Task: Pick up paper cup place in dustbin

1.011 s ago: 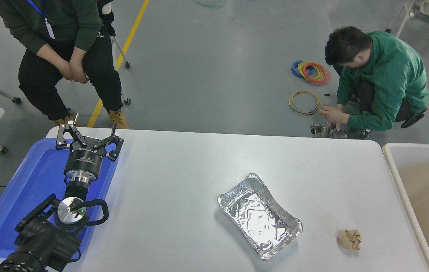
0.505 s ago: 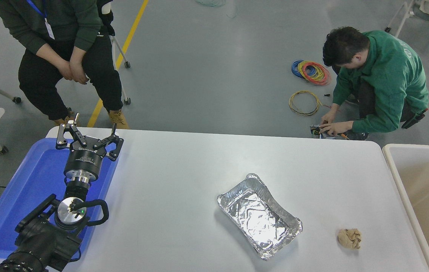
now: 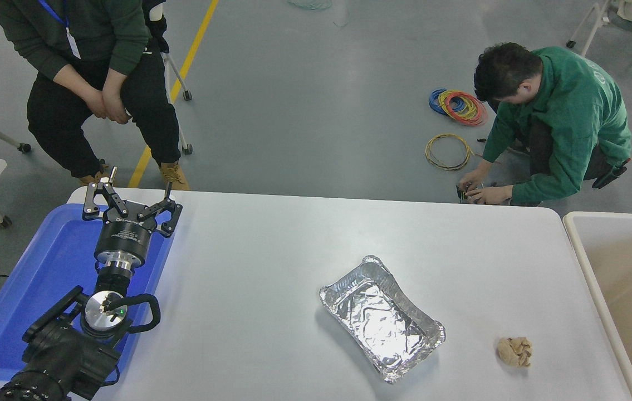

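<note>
One gripper [image 3: 129, 201] shows, the left, parked with fingers spread over the blue tray [image 3: 43, 278] at lower left. No paper cup shows on the table; probably it's already inside the dustbin [image 3: 583, 262] at the right edge.

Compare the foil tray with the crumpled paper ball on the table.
The foil tray is silver, shiny, rectangular and open; the paper ball is tan, dull and wadded. The tray is much larger, and the ball lies nearer the dustbin. Both rest untouched on the white table.
</note>
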Controlling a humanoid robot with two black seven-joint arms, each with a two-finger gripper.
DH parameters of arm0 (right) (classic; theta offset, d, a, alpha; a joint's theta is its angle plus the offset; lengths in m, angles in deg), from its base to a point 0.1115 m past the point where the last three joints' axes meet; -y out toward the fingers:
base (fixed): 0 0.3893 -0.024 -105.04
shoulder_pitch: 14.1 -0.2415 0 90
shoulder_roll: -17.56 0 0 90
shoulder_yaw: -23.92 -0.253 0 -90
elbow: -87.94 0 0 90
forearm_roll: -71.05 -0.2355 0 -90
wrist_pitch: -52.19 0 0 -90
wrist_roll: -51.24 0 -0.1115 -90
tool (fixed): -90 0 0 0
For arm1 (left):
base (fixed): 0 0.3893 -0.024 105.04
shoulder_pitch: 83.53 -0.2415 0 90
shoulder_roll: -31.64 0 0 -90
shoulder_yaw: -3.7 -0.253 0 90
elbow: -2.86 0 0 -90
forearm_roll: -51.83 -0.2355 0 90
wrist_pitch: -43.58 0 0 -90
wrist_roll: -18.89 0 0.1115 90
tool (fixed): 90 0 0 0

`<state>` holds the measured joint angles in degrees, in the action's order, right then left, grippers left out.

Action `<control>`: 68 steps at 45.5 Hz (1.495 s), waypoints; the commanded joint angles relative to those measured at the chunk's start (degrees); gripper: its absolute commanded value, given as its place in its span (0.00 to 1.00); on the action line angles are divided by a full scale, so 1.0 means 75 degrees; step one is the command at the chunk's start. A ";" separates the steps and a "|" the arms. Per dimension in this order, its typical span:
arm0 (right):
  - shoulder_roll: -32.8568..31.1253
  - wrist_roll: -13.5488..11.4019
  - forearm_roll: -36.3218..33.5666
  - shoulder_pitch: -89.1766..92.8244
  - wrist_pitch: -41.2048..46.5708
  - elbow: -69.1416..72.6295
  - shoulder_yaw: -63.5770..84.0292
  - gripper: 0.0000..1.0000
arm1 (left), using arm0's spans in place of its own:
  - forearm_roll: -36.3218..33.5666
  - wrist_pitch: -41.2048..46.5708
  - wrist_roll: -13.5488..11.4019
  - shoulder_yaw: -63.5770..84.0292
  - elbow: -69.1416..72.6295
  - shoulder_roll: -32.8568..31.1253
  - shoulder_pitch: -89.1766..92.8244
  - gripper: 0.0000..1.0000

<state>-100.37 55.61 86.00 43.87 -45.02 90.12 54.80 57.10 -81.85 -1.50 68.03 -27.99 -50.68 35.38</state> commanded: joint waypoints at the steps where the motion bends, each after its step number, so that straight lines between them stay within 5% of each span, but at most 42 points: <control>1: -0.0003 0.0003 -0.0001 0.0099 -0.0152 0.0014 -0.0016 0.99 | 0.0000 0.0002 0.0000 0.0000 0.0000 0.0007 0.0000 1.00; 24: -0.0706 0.0003 0.0022 -0.1329 0.0012 0.0576 0.0475 0.99 | 0.0000 0.0002 0.0000 0.0000 0.0000 0.0007 0.0000 1.00; 46: -0.1314 0.0003 0.0022 -0.5184 0.0094 0.3985 0.2713 1.00 | 0.0000 0.0002 0.0000 0.0000 0.0000 -0.0005 0.0000 1.00; 68: -0.1257 0.0003 0.0069 -0.9532 0.3384 0.6963 0.4273 1.00 | 0.0000 0.0002 0.0000 0.0000 0.0000 -0.0005 0.0000 1.00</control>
<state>-111.01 55.65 86.27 -13.56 -32.74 133.69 82.29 57.09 -81.84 -1.51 68.03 -27.99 -50.67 35.39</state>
